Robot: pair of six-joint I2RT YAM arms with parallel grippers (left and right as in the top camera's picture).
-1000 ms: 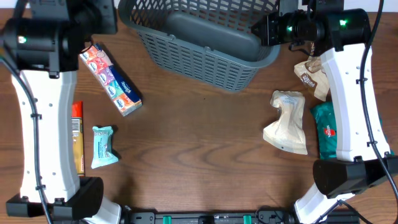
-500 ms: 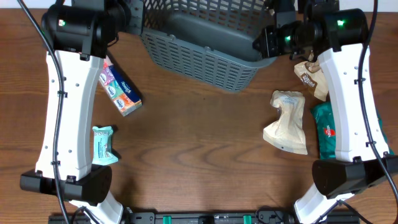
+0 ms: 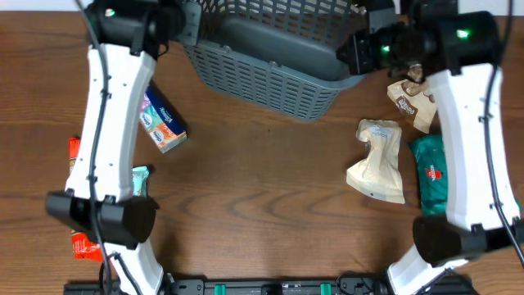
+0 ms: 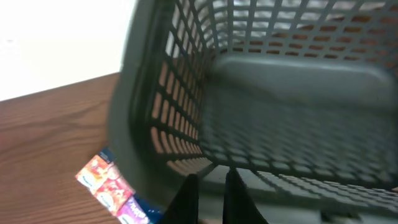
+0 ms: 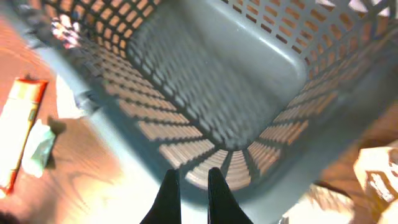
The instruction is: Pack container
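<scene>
The container, a large dark grey slatted basket, stands at the back middle of the table, its near wall facing the overhead camera. My left gripper is at its left rim. In the left wrist view the gripper has its fingers close together on the rim at the corner of the container. My right gripper is at the right rim. In the right wrist view it is pinched on the rim of the container. No snack pack shows on the basket's floor.
A colourful tissue pack lies left of the basket, with a light teal pack and an orange-red pack nearer the front left. On the right lie a brown pack, a beige bag and a green pack.
The basket has stayed at the back middle of the table. My left arm swung right from beside the tissue pack to the basket's left rim. My right gripper stayed on the right rim.
</scene>
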